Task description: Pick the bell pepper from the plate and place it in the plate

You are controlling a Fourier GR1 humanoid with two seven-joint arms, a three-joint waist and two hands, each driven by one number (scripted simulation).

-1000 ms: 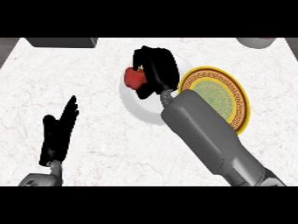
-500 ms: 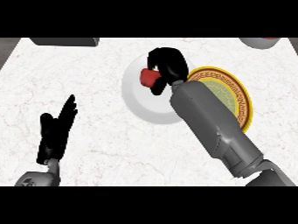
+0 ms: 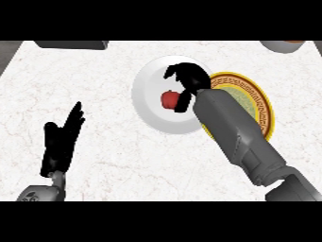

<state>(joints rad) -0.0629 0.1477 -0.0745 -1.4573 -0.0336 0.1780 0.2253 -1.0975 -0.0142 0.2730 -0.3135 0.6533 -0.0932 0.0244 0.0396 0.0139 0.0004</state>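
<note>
A red bell pepper (image 3: 169, 99) shows over the white plate (image 3: 149, 80) near the middle of the counter. My right hand (image 3: 188, 78) reaches in from the lower right. Its fingers have opened away beyond the pepper and its thumb lies along the pepper's right side, so it is letting go of the pepper. A yellow patterned plate (image 3: 259, 103) lies just right of the white plate, partly hidden under my right forearm. My left hand (image 3: 59, 142) rests open at the lower left, fingers pointing up, far from both plates.
A dark grey object (image 3: 72, 44) sits at the counter's far left edge. A pale bowl (image 3: 283, 45) shows at the far right corner. The counter's left edge runs diagonally beside my left hand.
My right hand has moved right across the white plate toward the yellow plate and has opened from the pepper. The left hand has stayed still.
</note>
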